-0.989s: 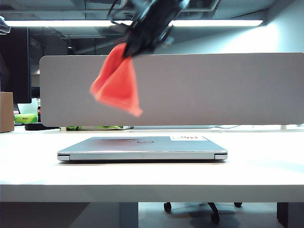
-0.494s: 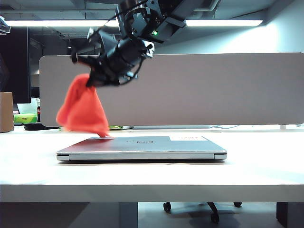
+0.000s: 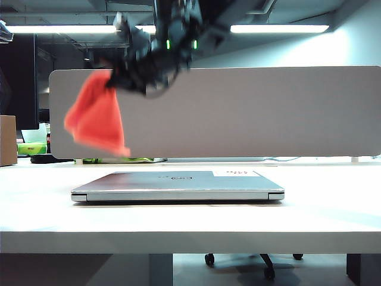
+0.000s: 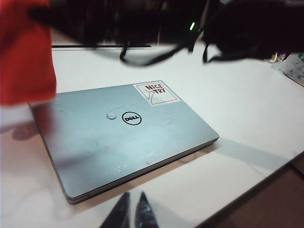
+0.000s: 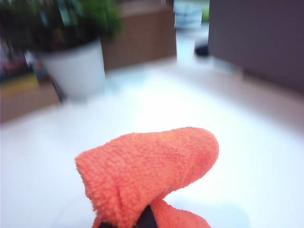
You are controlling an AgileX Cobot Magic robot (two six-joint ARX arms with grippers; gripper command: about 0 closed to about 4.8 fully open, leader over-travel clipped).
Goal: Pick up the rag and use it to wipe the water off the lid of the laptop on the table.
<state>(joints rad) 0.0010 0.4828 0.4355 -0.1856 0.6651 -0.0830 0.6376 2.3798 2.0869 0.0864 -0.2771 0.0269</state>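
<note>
Right gripper: I keep it clamped on the fuzzy orange-red microfibre rag, hanging above the silver-grey laptop lid for wiping;
Left gripper: fingers together, parked in the air away from the lid.

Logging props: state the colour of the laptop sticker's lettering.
Red letters on the white sticker, clearest in the left wrist view.
</note>
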